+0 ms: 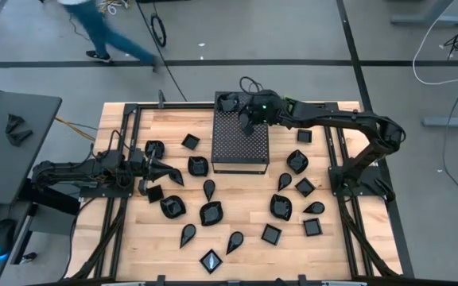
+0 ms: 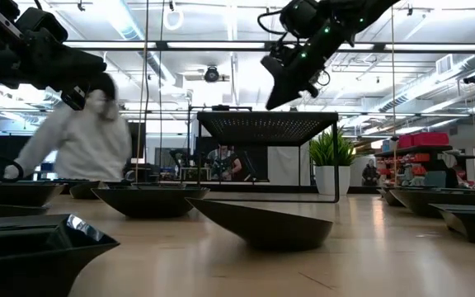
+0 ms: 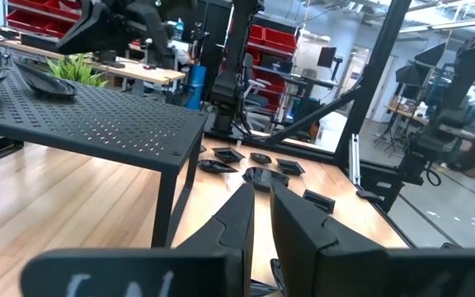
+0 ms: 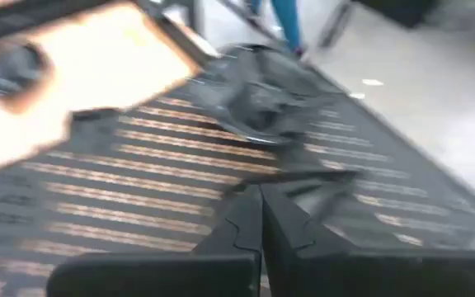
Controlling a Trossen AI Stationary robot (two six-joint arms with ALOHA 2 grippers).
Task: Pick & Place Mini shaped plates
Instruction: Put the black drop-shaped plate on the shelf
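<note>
Several mini shaped plates, small glossy black dishes, lie scattered on the wooden table point(image 1: 237, 218) around a black perforated box point(image 1: 241, 143), among them one point(image 1: 210, 213) near the middle. One plate point(image 1: 227, 102) point(image 4: 254, 103) rests on the box's far left corner. My right gripper point(image 1: 249, 123) point(image 4: 261, 191) hovers shut just above the box top, beside that plate and holding nothing; the low view also shows my right gripper point(image 2: 275, 101) above the box point(image 2: 266, 124). At the table's left, my left gripper point(image 1: 173, 175) point(image 3: 261, 194) waits level, its fingers a narrow gap apart and empty.
A metal frame point(image 1: 340, 151) runs along the table's sides. A potted plant point(image 2: 330, 157) stands beyond the box. A person point(image 1: 110, 32) walks past the far edge, also seen as a person point(image 2: 81, 136) in the low view. Plates point(image 2: 262, 223) crowd the near half.
</note>
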